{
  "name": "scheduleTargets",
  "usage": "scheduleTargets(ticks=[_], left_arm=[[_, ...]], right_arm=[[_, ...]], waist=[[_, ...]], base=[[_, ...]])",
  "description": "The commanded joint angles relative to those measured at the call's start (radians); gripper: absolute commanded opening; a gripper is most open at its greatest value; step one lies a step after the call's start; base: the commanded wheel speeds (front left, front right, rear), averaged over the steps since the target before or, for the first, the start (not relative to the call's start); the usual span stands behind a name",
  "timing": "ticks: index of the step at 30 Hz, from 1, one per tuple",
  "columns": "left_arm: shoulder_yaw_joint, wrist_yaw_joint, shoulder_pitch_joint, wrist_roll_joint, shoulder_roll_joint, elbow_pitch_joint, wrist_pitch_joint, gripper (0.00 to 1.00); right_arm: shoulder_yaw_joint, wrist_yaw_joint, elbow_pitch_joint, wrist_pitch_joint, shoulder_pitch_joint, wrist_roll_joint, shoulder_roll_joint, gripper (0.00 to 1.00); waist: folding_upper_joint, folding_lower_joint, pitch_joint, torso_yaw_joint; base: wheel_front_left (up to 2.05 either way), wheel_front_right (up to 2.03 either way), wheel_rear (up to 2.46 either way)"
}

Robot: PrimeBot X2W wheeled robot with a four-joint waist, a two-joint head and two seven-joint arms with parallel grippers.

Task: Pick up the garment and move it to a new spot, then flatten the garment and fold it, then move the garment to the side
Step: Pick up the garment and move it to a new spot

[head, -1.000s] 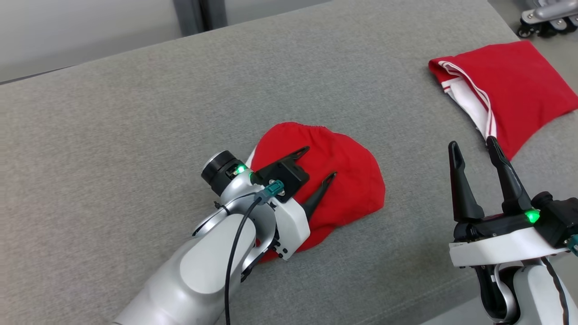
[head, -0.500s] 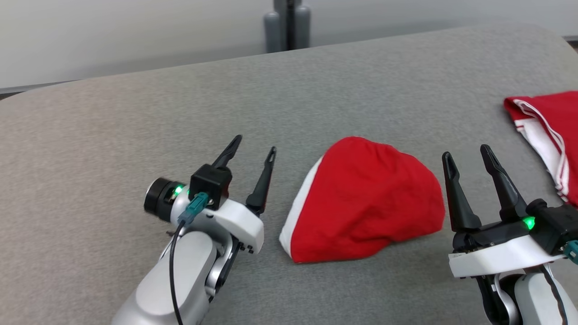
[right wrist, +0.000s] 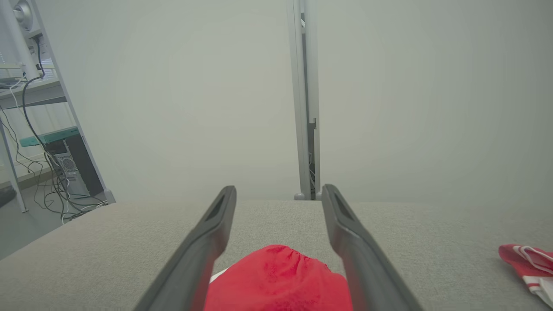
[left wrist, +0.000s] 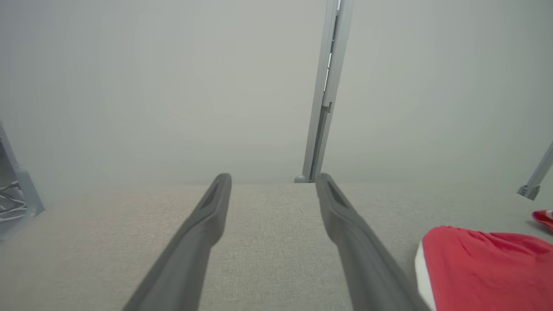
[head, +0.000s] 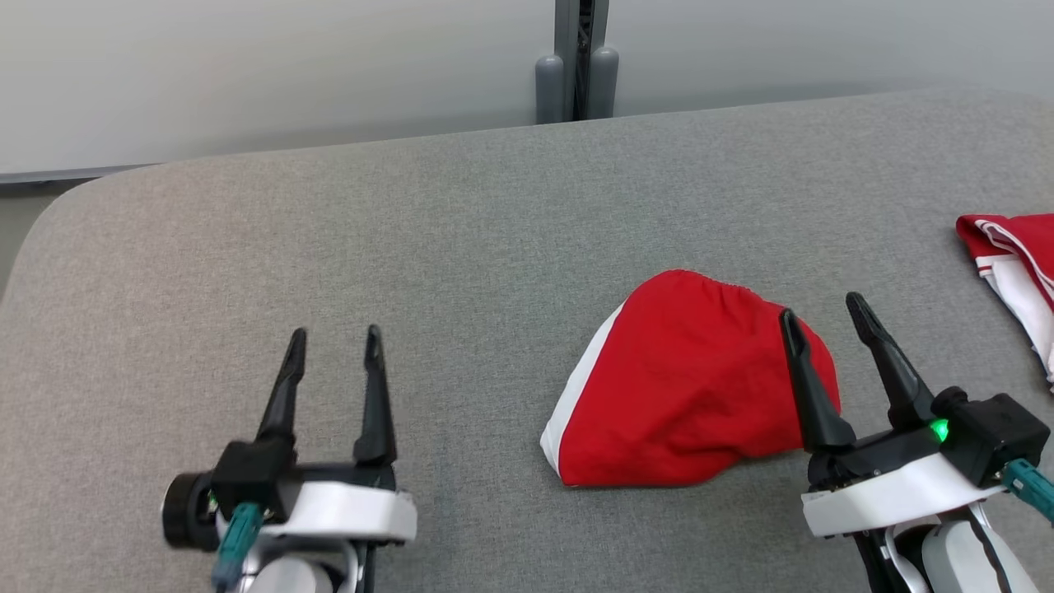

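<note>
The garment point(head: 683, 395) is a folded red bundle with a white edge, lying on the grey padded surface point(head: 461, 247) right of centre. It also shows in the left wrist view point(left wrist: 484, 268) and the right wrist view point(right wrist: 276, 280). My left gripper point(head: 333, 339) stands open at the lower left, well apart from the garment, with nothing between its fingers. At the garment's right edge my right gripper point(head: 823, 306) is open too, its left finger overlapping the cloth in the head view. Nothing is held.
A second red garment with white stripes point(head: 1017, 263) lies at the far right edge of the surface, also seen as red-and-white cloth point(right wrist: 529, 263) in the right wrist view. A pale wall with a grey post point(head: 576, 66) stands behind. Shelving and cables point(right wrist: 39, 142) are off to the left.
My left arm has drawn back off the garment to the lower left, open and empty. The head camera has also turned, shifting the whole picture; the garment lies where it was released.
</note>
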Motion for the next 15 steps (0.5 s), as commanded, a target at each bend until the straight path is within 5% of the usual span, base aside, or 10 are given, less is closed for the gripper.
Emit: scheduleTargets(ticks=[1,7,15], left_arm=[[0.041,-0.007,0.041,0.03,-0.006,-0.041,-0.003,1.0],[0.14,-0.024,0.128,0.091,-0.02,-0.149,-0.003,1.0],[0.203,-0.031,0.18,0.025,-0.021,-0.171,-0.003,1.0]], right_arm=[[-0.001,0.0,0.006,-0.01,0.011,0.007,-0.008,1.0],[0.0,0.0,0.022,-0.024,0.035,0.016,-0.015,1.0],[0.003,0.0,0.042,-0.032,0.046,0.02,-0.019,1.0]], waist=[[0.0,0.0,-0.005,-0.004],[0.0,0.0,-0.022,-0.005],[0.0,0.0,-0.029,-0.014]], base=[[0.0,0.0,0.0],[0.0,0.0,0.0],[0.0,0.0,0.0]])
